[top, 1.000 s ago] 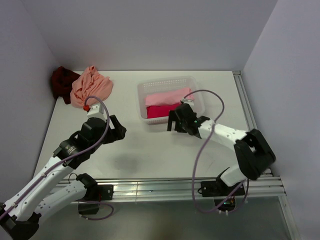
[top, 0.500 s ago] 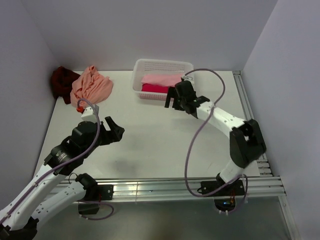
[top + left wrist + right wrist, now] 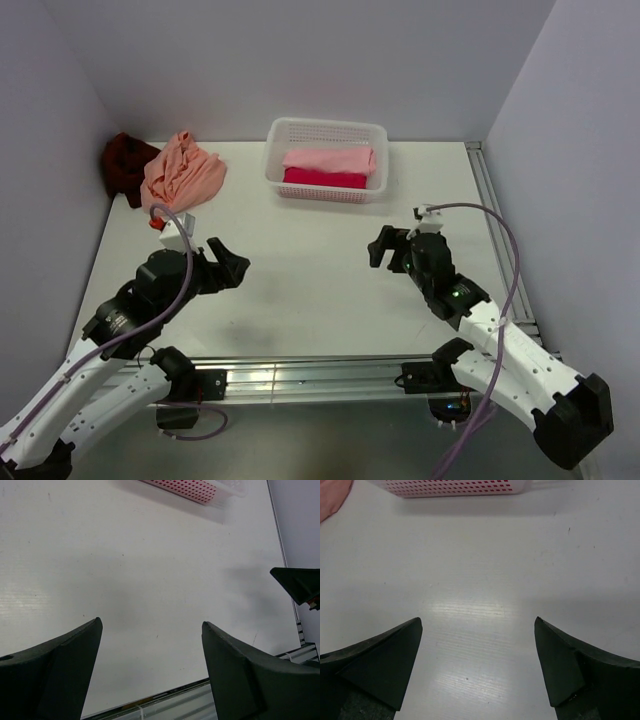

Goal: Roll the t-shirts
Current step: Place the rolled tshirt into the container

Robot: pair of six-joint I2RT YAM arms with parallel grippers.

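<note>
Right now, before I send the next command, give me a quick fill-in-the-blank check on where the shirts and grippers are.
The light pink t-shirt and the crimson-pink t-shirt lie in the white lattice ____.
The peach-orange t-shirt lies beside the dark maroon t-shirt at the rear ____ corner of the table.
The left gripper and the right gripper are both ____ and hold nothing.
Missing words: basket; left; open.

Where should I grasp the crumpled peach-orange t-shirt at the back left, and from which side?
Grip a raised fold on the right edge of the peach-orange t-shirt, coming down from above with the left gripper. It lies bunched in a heap, and its left side meets the dark maroon t-shirt, so the right side is probably freer.
</note>
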